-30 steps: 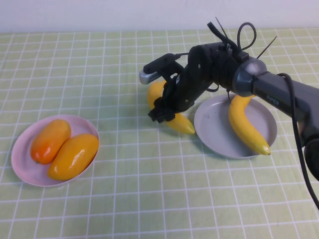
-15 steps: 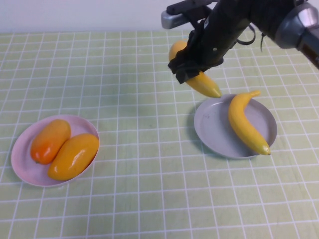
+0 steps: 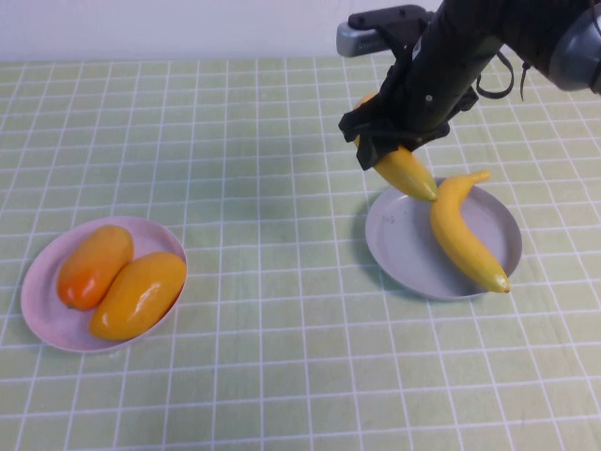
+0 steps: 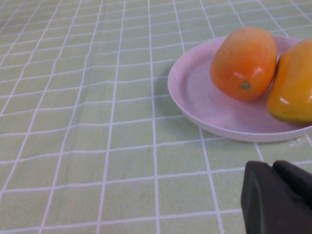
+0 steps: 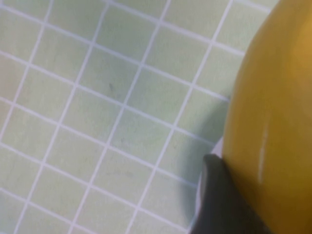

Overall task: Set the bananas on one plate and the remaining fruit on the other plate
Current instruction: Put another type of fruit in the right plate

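Observation:
My right gripper [image 3: 392, 141] is shut on one banana [image 3: 406, 169] and holds it in the air, its lower tip over the far left rim of the grey-blue plate [image 3: 404, 242]. In the right wrist view that banana [image 5: 273, 122] fills one side, with a dark finger [image 5: 219, 200] pressed against it. A second banana [image 3: 462, 235] lies on the grey-blue plate. The two mango-like fruits [image 3: 92, 265] [image 3: 139, 294] lie on the pink plate [image 3: 38, 305] at the left. My left gripper [image 4: 274, 168] is shut and empty, near the pink plate [image 4: 195, 97] and its fruits [image 4: 243, 63] [image 4: 292, 83].
A green checked cloth [image 3: 263, 188] covers the whole table. A white wall [image 3: 169, 28] runs along the far edge. Open cloth lies between the two plates and along the front.
The right gripper lifted the banana from the cloth beside the grey-blue plate, then carried it right and slightly down to the plate's rim. The other fruit and plates stayed put.

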`<move>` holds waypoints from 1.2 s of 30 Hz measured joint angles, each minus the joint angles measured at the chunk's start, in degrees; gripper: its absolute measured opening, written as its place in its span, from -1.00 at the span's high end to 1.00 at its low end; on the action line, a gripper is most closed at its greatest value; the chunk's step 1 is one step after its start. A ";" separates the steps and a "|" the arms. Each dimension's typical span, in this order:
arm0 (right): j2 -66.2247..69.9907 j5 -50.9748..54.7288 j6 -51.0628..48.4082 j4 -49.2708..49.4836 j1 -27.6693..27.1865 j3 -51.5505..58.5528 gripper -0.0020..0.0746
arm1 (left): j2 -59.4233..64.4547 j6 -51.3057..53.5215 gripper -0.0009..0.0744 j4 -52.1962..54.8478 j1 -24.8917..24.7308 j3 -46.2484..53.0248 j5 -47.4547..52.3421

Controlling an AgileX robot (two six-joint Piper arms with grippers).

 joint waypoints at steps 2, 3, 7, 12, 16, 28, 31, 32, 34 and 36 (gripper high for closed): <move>-0.33 0.09 0.00 0.00 0.00 1.23 0.15 | 0.00 0.00 0.98 0.00 0.00 0.00 0.00; -0.55 0.09 0.00 0.00 0.00 1.57 0.15 | 0.00 0.00 0.98 0.00 0.00 0.00 0.00; -4.37 0.09 0.00 -0.61 0.00 4.04 0.15 | 0.00 0.00 0.98 0.00 0.00 0.00 0.00; -12.77 -0.01 0.39 -2.12 -0.12 10.98 0.15 | 0.00 0.00 0.98 0.00 0.00 0.00 0.00; -19.30 -3.36 1.92 -2.14 -0.20 20.48 0.15 | 0.00 0.00 0.98 0.00 0.00 0.00 0.00; -19.10 -19.46 14.49 -1.03 -0.33 35.24 0.15 | 0.00 0.00 0.98 0.00 0.00 0.00 0.00; -15.78 -22.84 15.11 1.49 -0.33 35.24 0.15 | 0.00 0.00 0.98 0.00 0.00 0.00 0.00; -14.68 -23.72 15.11 2.43 -0.33 35.24 0.15 | 0.00 0.00 0.98 0.00 0.00 0.00 0.00; -12.87 -24.82 15.19 3.86 -0.33 35.24 0.15 | 0.00 0.00 0.98 0.00 0.00 0.00 0.00; -11.33 -25.35 15.19 4.15 -0.33 35.24 0.15 | 0.00 0.00 0.98 0.00 0.00 0.00 0.00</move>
